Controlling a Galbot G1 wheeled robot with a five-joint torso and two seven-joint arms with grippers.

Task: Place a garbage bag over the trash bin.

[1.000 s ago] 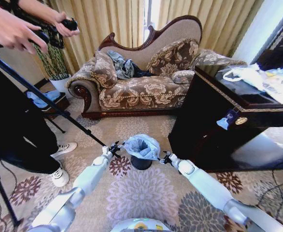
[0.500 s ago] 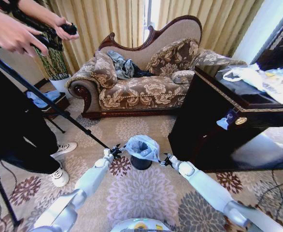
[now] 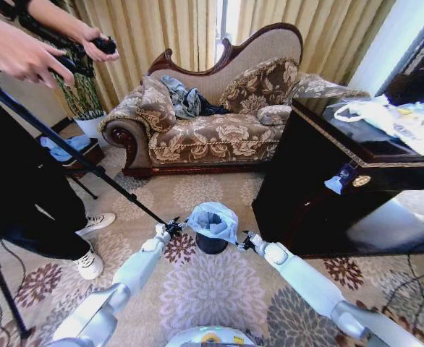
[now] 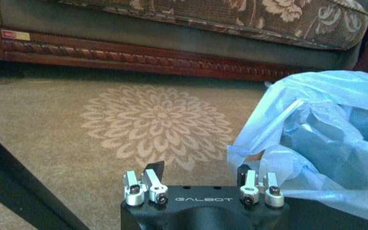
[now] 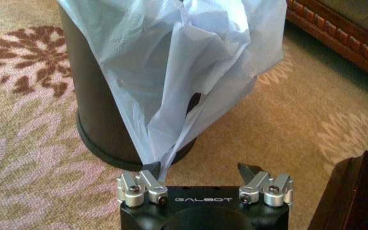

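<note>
Bag [image 3: 213,220] drapes over bin [image 3: 211,243], flanked by left gripper [image 4: 200,175] and right gripper [image 5: 201,172], fingers wide, gripping nothing, apparently to release the film.

The garbage bag [image 3: 213,218] is covering the rim and upper wall of the trash bin [image 3: 211,244], so I am seeing only its base from my head. At my right gripper [image 5: 203,171] a bag fold is hiding one fingertip, and I cannot tell whether it is touching the plastic. At my left gripper [image 4: 200,172] the bag is overlapping one finger [image 4: 244,173]. The picture edges are cutting off the bag's top and the sofa [image 4: 171,28].
</note>
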